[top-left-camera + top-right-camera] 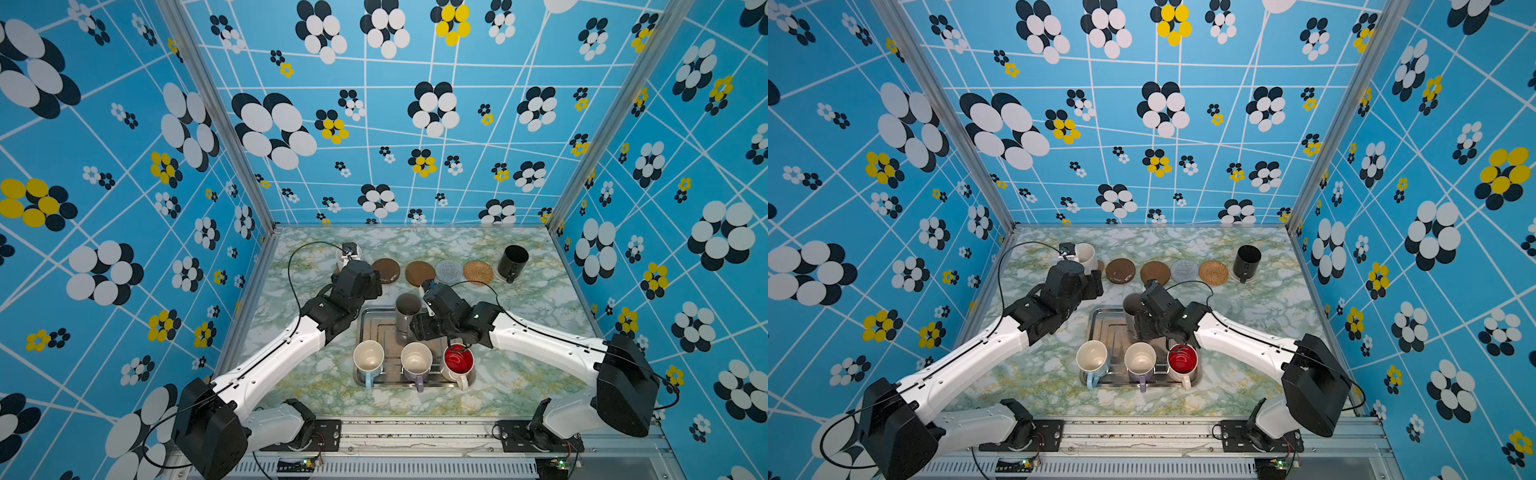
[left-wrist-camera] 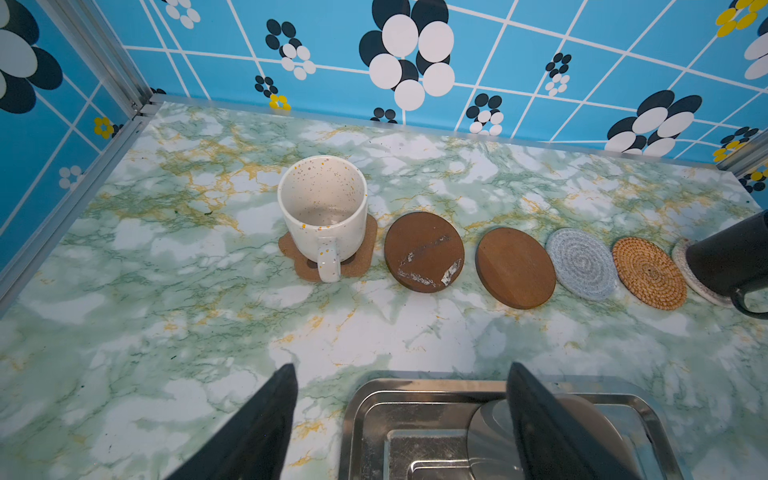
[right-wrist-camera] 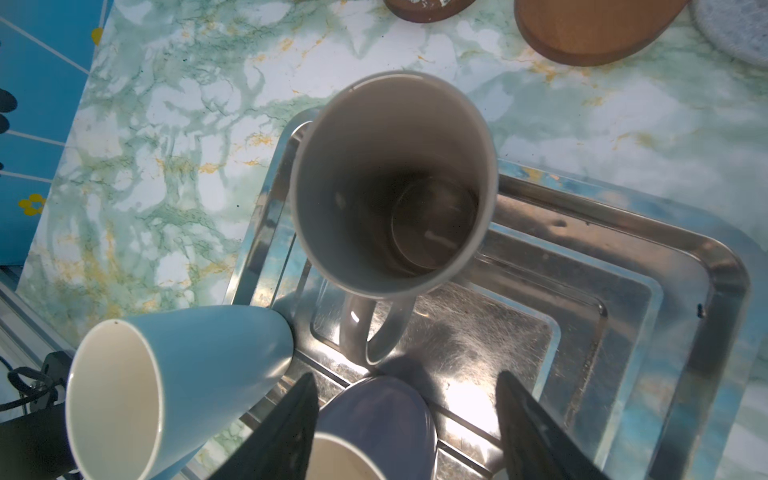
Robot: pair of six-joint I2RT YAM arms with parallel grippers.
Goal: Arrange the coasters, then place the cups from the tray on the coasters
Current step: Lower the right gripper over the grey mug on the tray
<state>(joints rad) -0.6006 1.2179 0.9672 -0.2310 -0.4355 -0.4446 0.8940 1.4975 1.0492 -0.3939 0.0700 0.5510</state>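
Right hand (image 3: pixel 407 374) is hovering released by tall grey mug (image 3: pixel 390 178) at far edge of tray (image 3: pixel 731 274); stiff, slippery, breakable, probably best grabbed by handle (image 3: pixel 374 328).

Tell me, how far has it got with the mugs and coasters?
Done: coasters sit in a row; the cream mug stands on the paw coaster, the black mug on the end coaster. In hand: the right arm's open jaws face the handle of the grey mug, not gripping. Left: it, the light blue mug, lilac mug and red-lined mug sit in the tray.
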